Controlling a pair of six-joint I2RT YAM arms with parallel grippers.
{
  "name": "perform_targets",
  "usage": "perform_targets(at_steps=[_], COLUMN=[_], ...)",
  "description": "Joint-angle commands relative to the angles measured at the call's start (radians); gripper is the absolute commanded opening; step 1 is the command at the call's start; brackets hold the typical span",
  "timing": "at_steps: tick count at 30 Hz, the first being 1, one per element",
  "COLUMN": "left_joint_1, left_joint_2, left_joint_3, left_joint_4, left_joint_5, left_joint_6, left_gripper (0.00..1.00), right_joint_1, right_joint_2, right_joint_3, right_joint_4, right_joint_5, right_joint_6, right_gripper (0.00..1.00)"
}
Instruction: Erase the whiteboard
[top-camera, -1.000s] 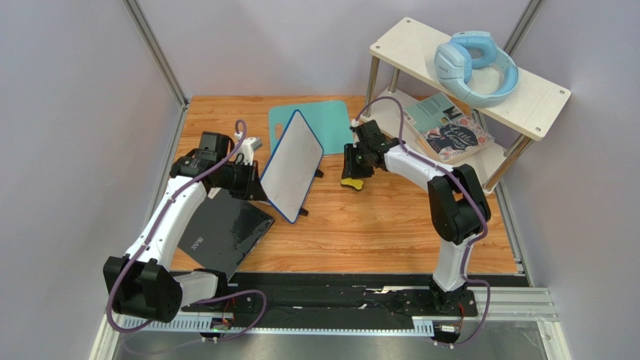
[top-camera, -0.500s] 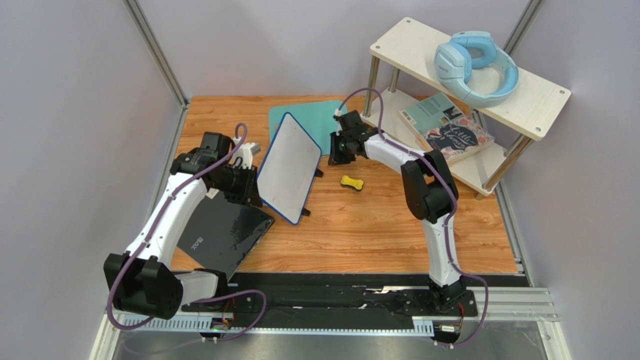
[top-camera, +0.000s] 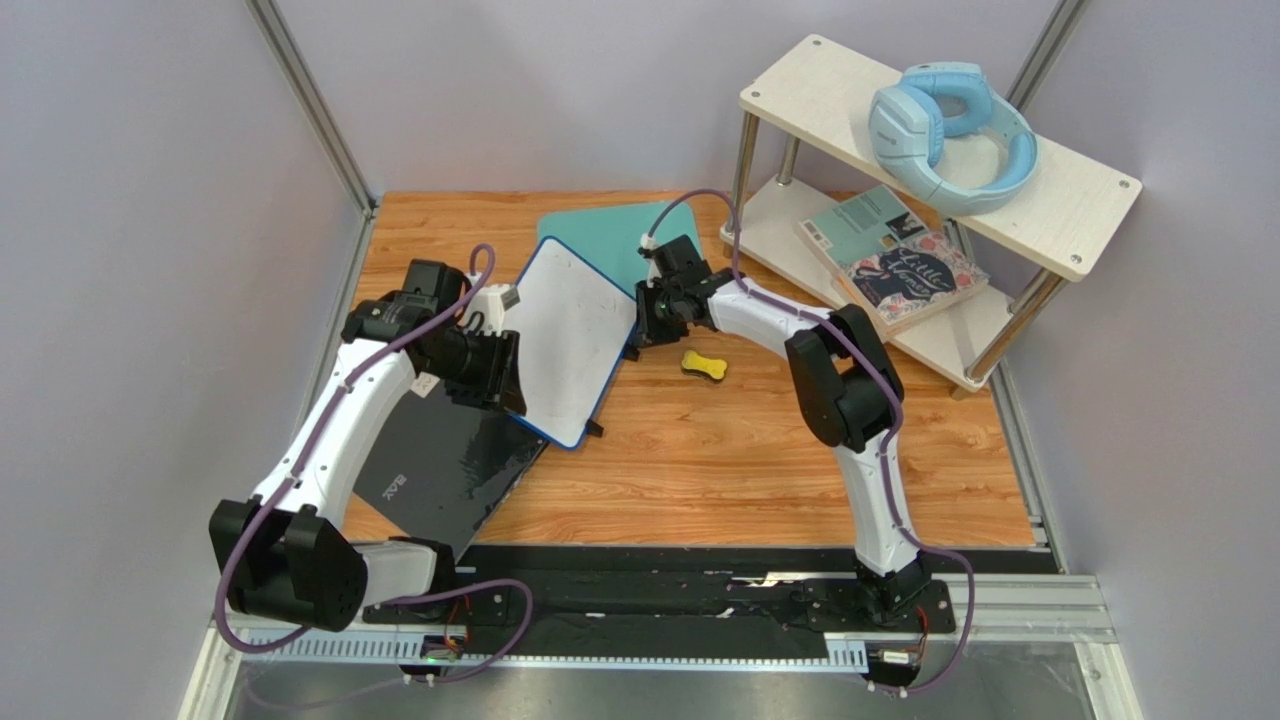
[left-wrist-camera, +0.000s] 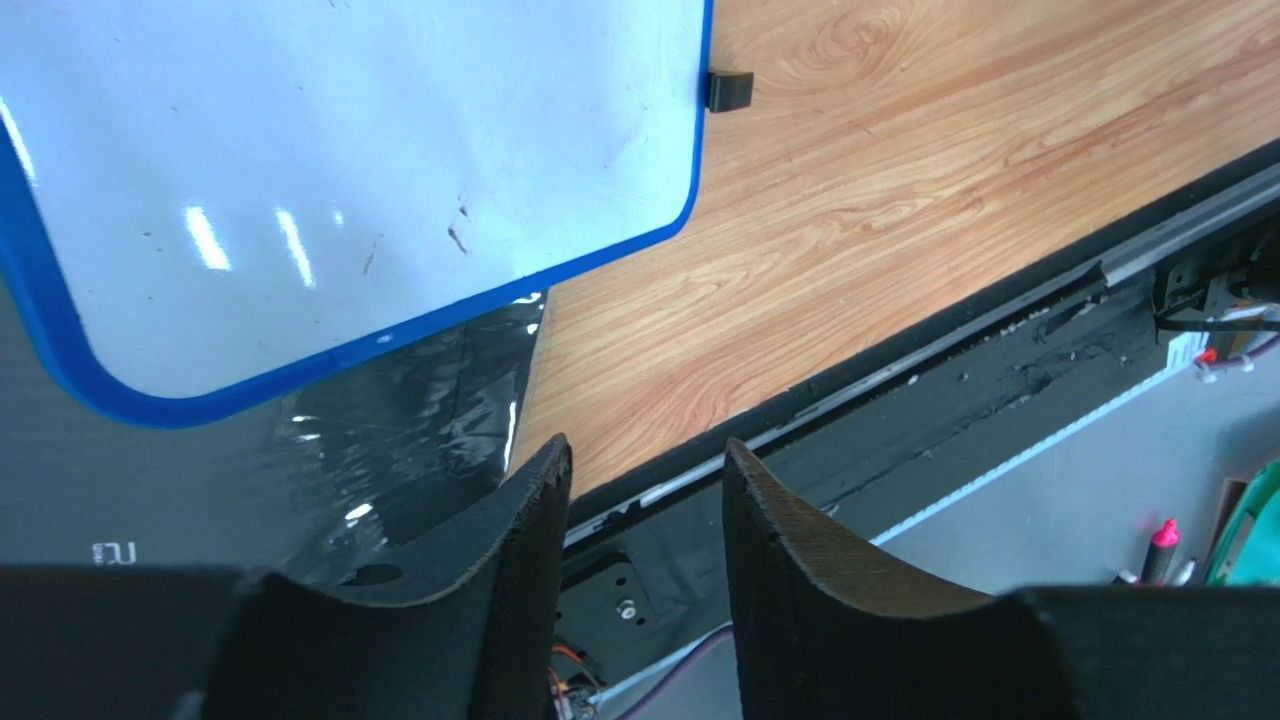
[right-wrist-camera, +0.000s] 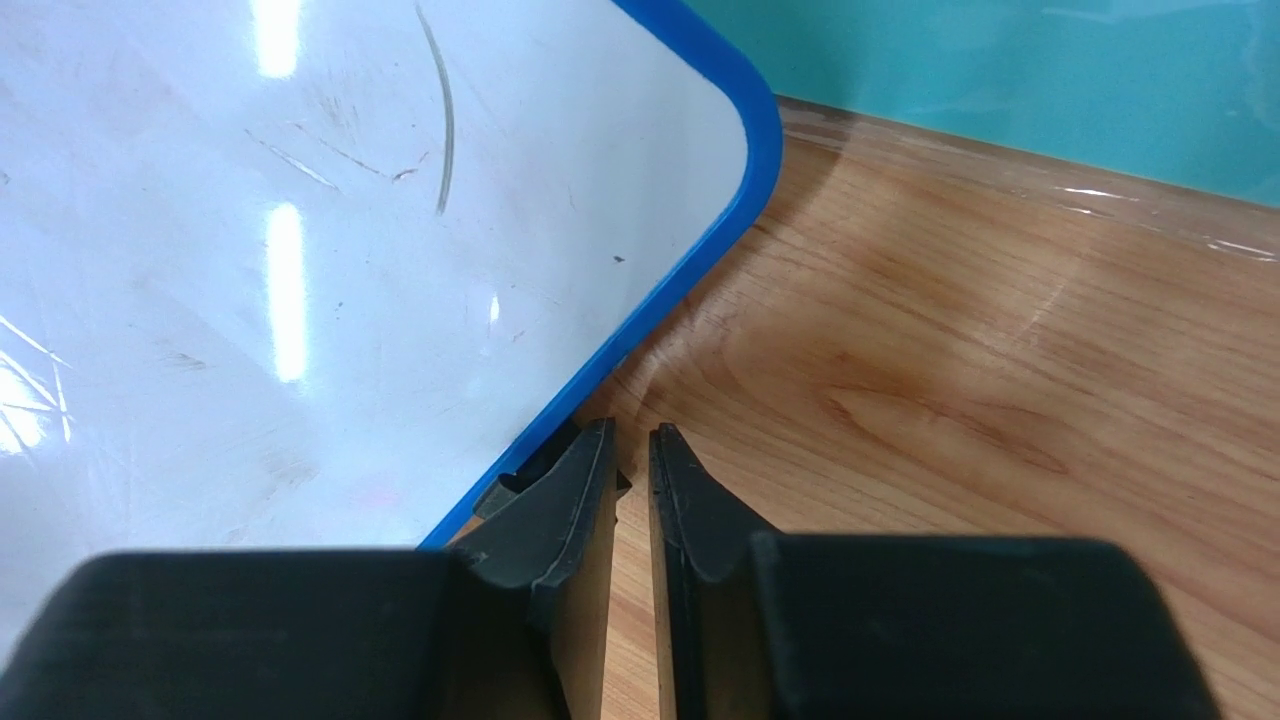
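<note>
Left claw (left-wrist-camera: 643, 465), part open and empty, hovers clear of the whiteboard (top-camera: 571, 338) at 9 o'clock, the board tilted mid-worktop (top-camera: 781, 450); right claw (right-wrist-camera: 631, 450), nearly closed and empty, noses its 3 o'clock edge, yellow eraser (top-camera: 702, 363) lying loose just beside

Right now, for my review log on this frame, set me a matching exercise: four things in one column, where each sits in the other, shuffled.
Things:
1. whiteboard
2. headphones
3. small yellow block
4. books

Places:
A. lower shelf
B. wood tabletop, right of the whiteboard
C. tilted up between teal mat and black slab
D. top shelf

Pairs: 1-C; 2-D; 3-B; 4-A
</note>
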Motion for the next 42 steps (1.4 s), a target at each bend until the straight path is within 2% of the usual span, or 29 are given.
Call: perform_targets(at_steps=[1, 9, 12, 15, 17, 18, 21, 24, 27, 31, 42], left_joint_1=[-0.004, -0.001, 0.008, 0.017, 0.025, 0.029, 0.052, 0.071, 0.082, 0.091, 0.095], left_joint_2=[-0.030, -0.073, -0.076, -0.089, -0.099, -0.102, -0.122, -0.141, -0.150, -0.147, -0.147], left_joint_3=[0.052, 0.092, 0.098, 0.101, 0.096, 0.089, 0.064, 0.031, -0.006, -0.039, -0.039], left_joint_4=[-0.021, -0.010, 0.005, 0.020, 0.031, 0.036, 0.054, 0.074, 0.091, 0.102, 0.102], left_joint_5=[-0.027, -0.125, -0.142, -0.142, -0.149, -0.153, -0.156, -0.156, -0.151, -0.139, -0.136], left_joint_6=[0.000, -0.003, -0.017, -0.024, -0.023, -0.023, -0.017, -0.012, -0.006, -0.003, -0.001], left_gripper=[0.50, 0.67, 0.68, 0.69, 0.70, 0.71, 0.71, 0.71, 0.71, 0.71, 0.71], right_joint_1=[-0.005, 0.009, 0.021, 0.024, 0.024, 0.024, 0.025, 0.025, 0.025, 0.024, 0.047], right_joint_2=[-0.015, -0.047, -0.090, -0.121, -0.139, -0.156, -0.196, -0.243, -0.271, -0.239, -0.112], right_joint_3=[0.008, -0.053, -0.075, -0.076, -0.085, -0.094, -0.140, -0.200, -0.240, -0.221, -0.113], right_joint_4=[0.036, 0.012, -0.042, -0.122, -0.163, -0.165, -0.150, -0.102, -0.013, 0.057, 0.076], right_joint_5=[0.002, -0.042, -0.004, 0.052, 0.076, 0.070, 0.074, 0.100, 0.080, 0.065, -0.021], right_joint_6=[0.016, 0.034, 0.016, -0.034, -0.064, -0.100, -0.165, -0.257, -0.332, -0.396, -0.470], right_gripper=[0.17, 0.17, 0.17, 0.23, 0.33, 0.47, 0.70, 0.83, 0.88, 0.89, 0.83])
